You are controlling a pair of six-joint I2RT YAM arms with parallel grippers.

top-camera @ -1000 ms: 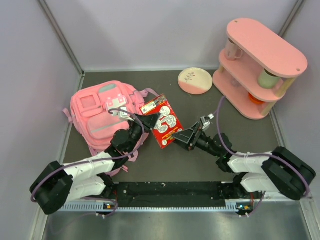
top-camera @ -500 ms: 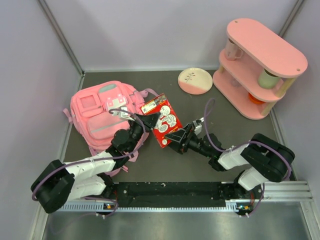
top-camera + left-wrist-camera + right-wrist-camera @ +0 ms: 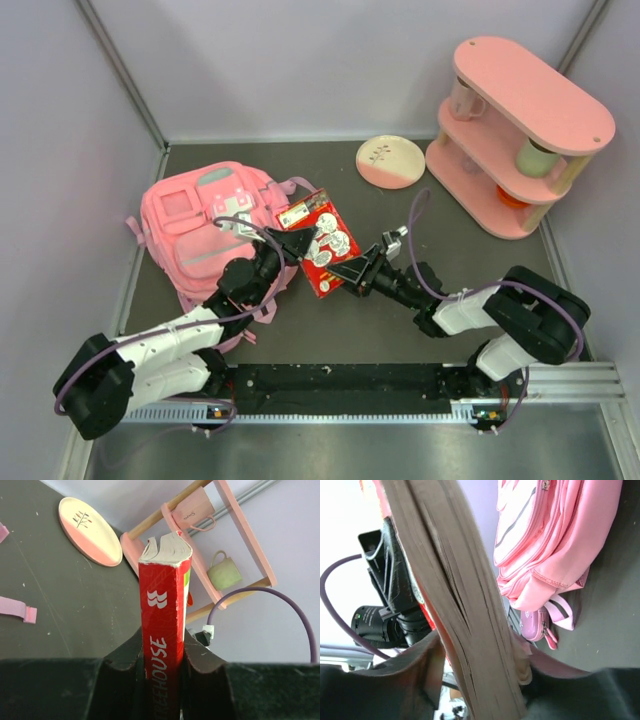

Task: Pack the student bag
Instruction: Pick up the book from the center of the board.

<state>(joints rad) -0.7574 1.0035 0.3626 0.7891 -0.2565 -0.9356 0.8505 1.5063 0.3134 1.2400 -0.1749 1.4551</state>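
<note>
Two grippers meet on the red book [image 3: 322, 243]: the left gripper [image 3: 297, 241] clamps its spine, the right gripper [image 3: 350, 272] squeezes the page edge (pages fanning). Just left lies the student bag [image 3: 200, 215], front pockets up; far right, a plate [image 3: 390, 162] and pink shelf [image 3: 520, 130].

A round plate [image 3: 391, 161] lies beside the pink shelf [image 3: 520, 135] (mugs [image 3: 536, 157] on its tiers).

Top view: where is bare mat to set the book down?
Bare mat between the right arm, plate and shelf; also the far strip between student bag and plate. Crowded at centre, where left gripper and right gripper meet on the book.
</note>
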